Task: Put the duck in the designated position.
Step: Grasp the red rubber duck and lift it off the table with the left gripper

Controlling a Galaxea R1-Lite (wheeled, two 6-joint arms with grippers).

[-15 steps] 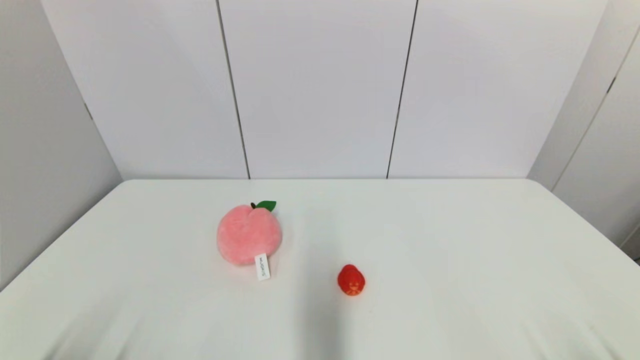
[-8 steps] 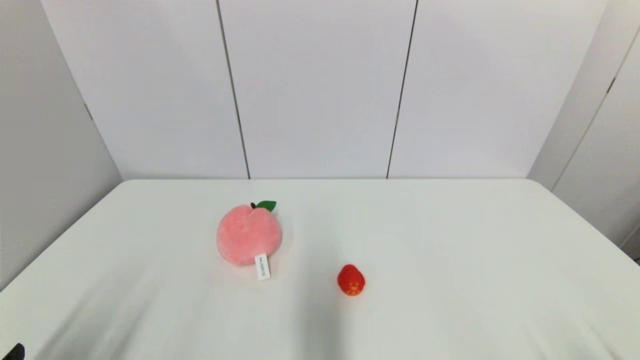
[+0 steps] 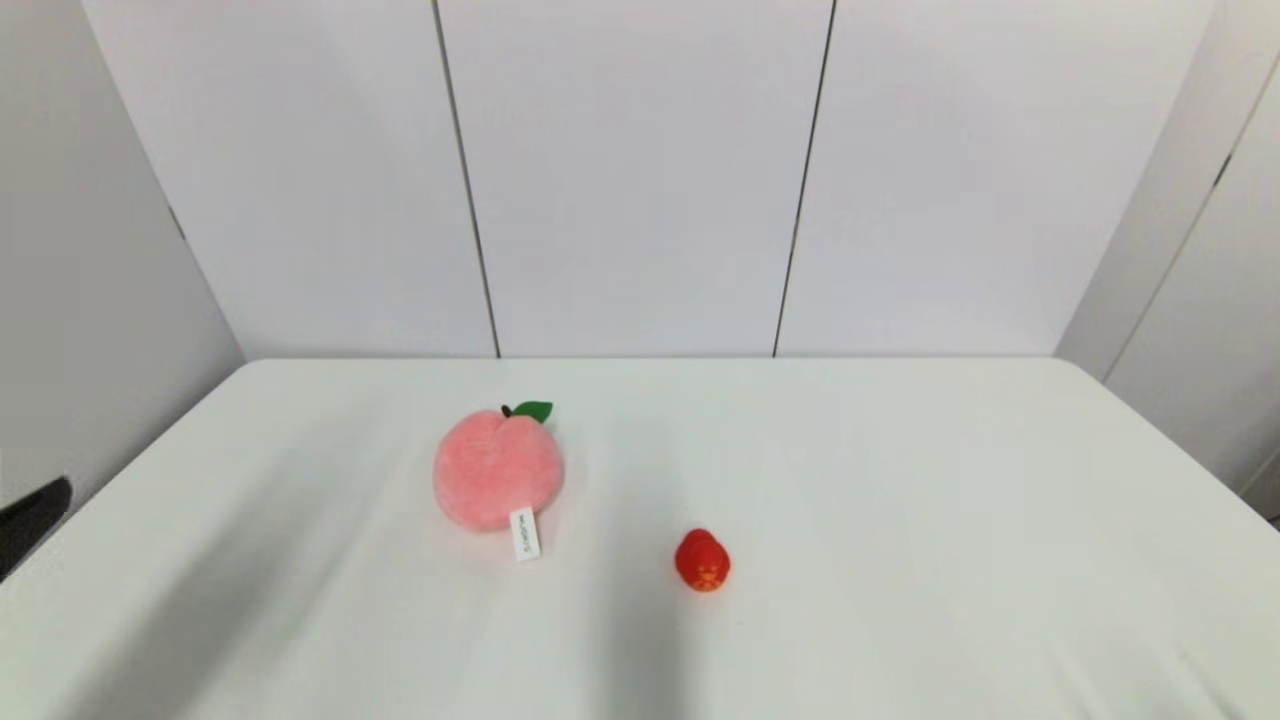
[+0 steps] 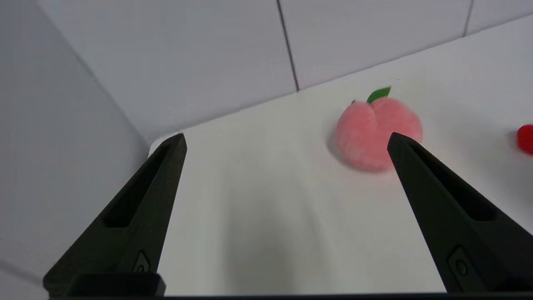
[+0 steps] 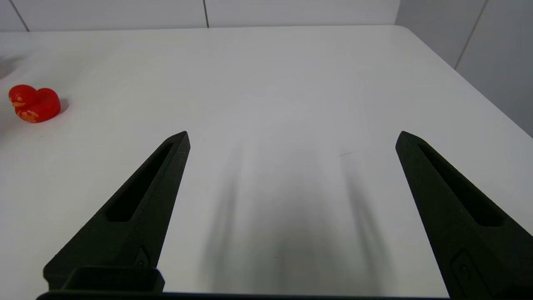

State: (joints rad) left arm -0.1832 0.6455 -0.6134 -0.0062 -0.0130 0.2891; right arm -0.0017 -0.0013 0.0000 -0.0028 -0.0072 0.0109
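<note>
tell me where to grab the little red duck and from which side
Probably pinch the duck across its rounded body, coming straight down from above. It sits upright on the table, small and low, apart from the plush peach, so fingers can drop on both flanks. The open left gripper has the peach nearer to it than the duck.

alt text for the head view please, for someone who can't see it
A small red duck sits untouched on a white table, with a larger pink plush peach farther back and to its left, apart from it. A dark bit of the left gripper pokes in at the left edge; the right gripper is out of view.
</note>
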